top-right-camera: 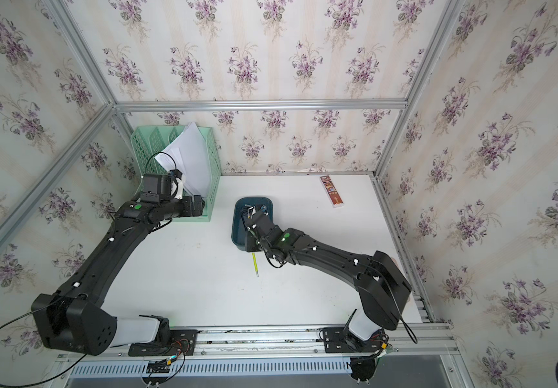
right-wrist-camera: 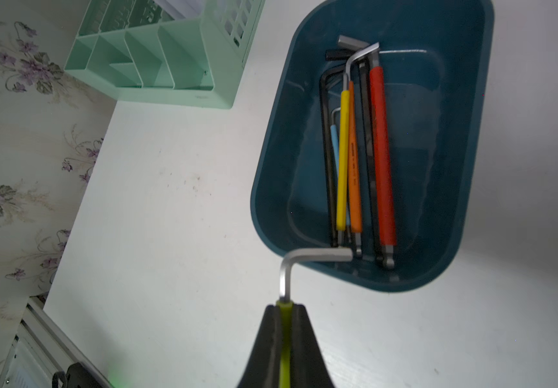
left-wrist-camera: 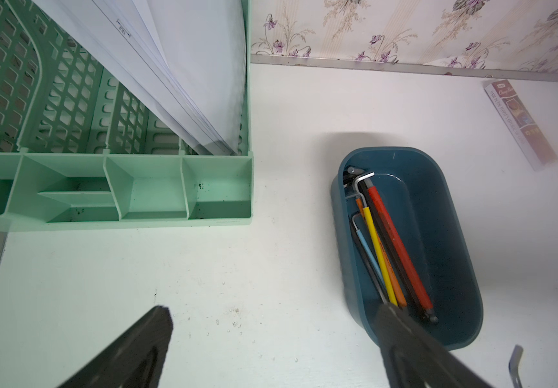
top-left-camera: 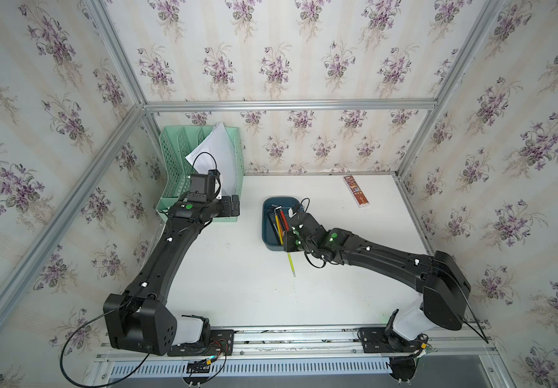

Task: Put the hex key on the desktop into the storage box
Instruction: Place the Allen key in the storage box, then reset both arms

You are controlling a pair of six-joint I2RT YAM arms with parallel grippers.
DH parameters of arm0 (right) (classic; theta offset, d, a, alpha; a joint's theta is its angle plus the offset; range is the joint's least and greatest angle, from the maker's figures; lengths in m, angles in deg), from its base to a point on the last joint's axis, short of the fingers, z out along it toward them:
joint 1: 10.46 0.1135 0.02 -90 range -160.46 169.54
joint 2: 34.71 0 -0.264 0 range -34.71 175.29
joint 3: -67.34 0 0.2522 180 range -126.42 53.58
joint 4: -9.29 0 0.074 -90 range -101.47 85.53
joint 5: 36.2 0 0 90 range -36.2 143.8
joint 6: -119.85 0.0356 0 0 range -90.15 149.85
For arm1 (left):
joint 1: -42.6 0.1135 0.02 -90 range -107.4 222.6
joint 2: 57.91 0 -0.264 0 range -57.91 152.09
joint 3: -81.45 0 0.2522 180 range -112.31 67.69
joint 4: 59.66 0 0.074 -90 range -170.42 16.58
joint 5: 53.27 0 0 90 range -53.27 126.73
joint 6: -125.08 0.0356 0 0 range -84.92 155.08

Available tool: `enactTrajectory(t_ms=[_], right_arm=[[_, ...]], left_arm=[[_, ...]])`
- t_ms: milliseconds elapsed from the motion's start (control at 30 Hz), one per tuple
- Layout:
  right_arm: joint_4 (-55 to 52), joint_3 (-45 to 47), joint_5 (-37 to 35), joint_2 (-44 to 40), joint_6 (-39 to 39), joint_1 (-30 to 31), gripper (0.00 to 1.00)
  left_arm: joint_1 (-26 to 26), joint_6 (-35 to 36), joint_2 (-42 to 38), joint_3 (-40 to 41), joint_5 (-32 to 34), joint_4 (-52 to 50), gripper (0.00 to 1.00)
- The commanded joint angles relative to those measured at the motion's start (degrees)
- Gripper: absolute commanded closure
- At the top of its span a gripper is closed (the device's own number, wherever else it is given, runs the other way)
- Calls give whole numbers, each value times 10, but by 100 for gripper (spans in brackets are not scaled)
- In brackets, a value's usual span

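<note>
A hex key [right-wrist-camera: 317,254] with a lime-green sleeve is pinched in my shut right gripper [right-wrist-camera: 285,306]. Its bent silver end reaches over the near rim of the dark teal storage box [right-wrist-camera: 270,168]. In both top views the key's long end [top-left-camera: 291,263] [top-right-camera: 255,265] sticks out below the right gripper [top-left-camera: 289,250] toward the front of the white desktop [top-left-camera: 230,278]. Several other hex keys [right-wrist-camera: 383,154] lie lengthwise in the box [top-left-camera: 268,231]. My left gripper [left-wrist-camera: 277,322] is open and holds nothing, above the desktop between the rack and the box [left-wrist-camera: 465,235].
A mint-green perforated file rack [top-left-camera: 200,161] holding white papers stands at the back left, close to the left wrist. A slim red-brown and white box [top-left-camera: 356,191] lies at the back right. Aluminium rails [top-left-camera: 415,215] and wallpapered walls bound the desktop.
</note>
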Motion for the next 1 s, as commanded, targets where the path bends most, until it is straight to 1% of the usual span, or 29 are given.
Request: enactTrajectory(t_ms=[0,100,200,367,633,667,733,800,867,900,967], right_arm=[[7,-47,45,28,-41,-25,100],[-9,-105,57,81,-58,-54,100],[-11,-152,78,139,-67,-83,100],[-39,-237,48,219,-83,-106,100],[-45,-303,73,306,-95,-134,100],[-43,-303,77,311,-96,-134,98],[-41,-302,78,316,-98,-135,89],[-43,-304,75,317,-101,-135,72],[-46,-303,70,315,-103,-135,60],[-50,-303,67,311,-106,-135,55],[-52,-297,63,298,-111,-135,50]], left_arm=[[0,10,-2,-10,16,-2,1],[0,5,-13,-5,12,0,1],[-1,-1,-23,6,-10,13,1],[-4,-4,-13,-1,-25,12,1],[-4,0,-13,-1,-14,9,1],[-4,1,-14,0,-10,10,1],[-4,3,-14,0,-5,10,1],[-5,4,-14,0,-7,12,1],[-5,11,-18,6,-14,20,1],[-5,16,-20,13,-16,28,1],[-6,20,-26,24,-17,41,1]])
